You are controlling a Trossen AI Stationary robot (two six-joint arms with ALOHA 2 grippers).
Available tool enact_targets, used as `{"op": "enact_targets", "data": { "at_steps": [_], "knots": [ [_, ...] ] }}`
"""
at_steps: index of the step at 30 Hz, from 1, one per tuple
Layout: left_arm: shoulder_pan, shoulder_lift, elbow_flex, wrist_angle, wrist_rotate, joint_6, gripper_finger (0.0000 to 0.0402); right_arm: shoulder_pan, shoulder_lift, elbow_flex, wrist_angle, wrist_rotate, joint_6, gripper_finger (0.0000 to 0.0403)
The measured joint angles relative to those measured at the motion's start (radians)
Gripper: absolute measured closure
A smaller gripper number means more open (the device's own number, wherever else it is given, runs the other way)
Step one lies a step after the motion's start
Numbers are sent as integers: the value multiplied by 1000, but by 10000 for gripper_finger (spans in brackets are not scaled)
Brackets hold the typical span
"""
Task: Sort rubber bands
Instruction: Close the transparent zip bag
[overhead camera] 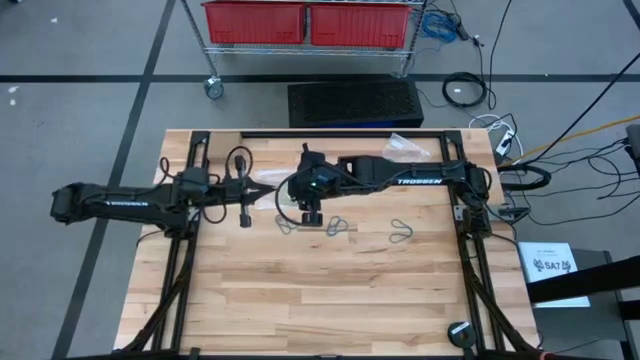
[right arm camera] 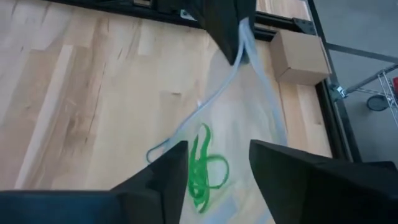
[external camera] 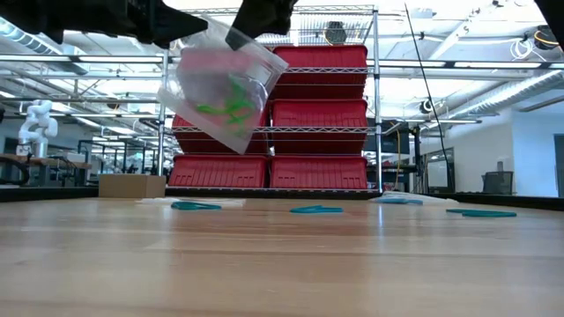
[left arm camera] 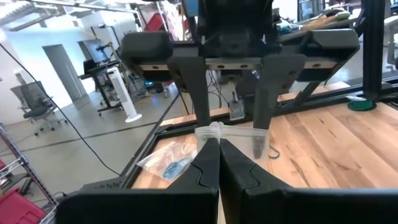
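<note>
Clearly the rubber bands are in three places. Some green rubber bands (right arm camera: 203,163) lie inside a clear plastic bag (external camera: 220,88) that hangs in the air above the middle of the table (overhead camera: 330,300). Other bands, the dark teal ones (external camera: 315,210), lie flat on the wood, a few just under the bag and one more (overhead camera: 401,231) further toward the right arm's side. Blue ones are in another bag on the table.

These loops look very light and soft. I think they will bend and twist at any touch, they may cling to one another, and they can spring or slip away from hard fingertips. A band that lies flat gives little to catch, so in my judgement the best place to take hold is where one strand lifts a little from the wood, or across both strands of the loop together.

The bag is also thin and limp, and it sags under its own weight. The left gripper (left arm camera: 213,152) is closed tightly on the gathered edge of the bag and carries it. The right gripper (right arm camera: 217,165) is beside the hanging bag, its fingers apart with nothing between them, and the green bands show in the gap below.
</note>
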Motion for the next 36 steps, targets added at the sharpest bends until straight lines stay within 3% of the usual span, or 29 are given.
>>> {"op": "enact_targets", "data": {
  "at_steps": [11, 14, 19, 21, 27, 36],
  "knots": [
    [2, 37, 0, 30, 0, 0, 401, 4, -132, 2, -197, 5, 43, 263],
    [2, 38, 0, 26, 0, 0, 401, 13, -176, 3, -308, 6, 94, 293],
    [-9, 38, 7, -61, 10, -22, 401, 68, -190, 2, -549, 4, 225, 388],
    [-24, 39, 11, -95, 34, -39, 401, 105, -190, -5, -591, 4, 289, 394],
    [-98, 88, 11, -183, 67, -97, 402, 239, -189, -108, -546, 5, 422, 402],
    [-263, 291, 11, -155, 83, -258, 401, 381, -188, -375, -320, -25, 597, 403]
  ]
}}
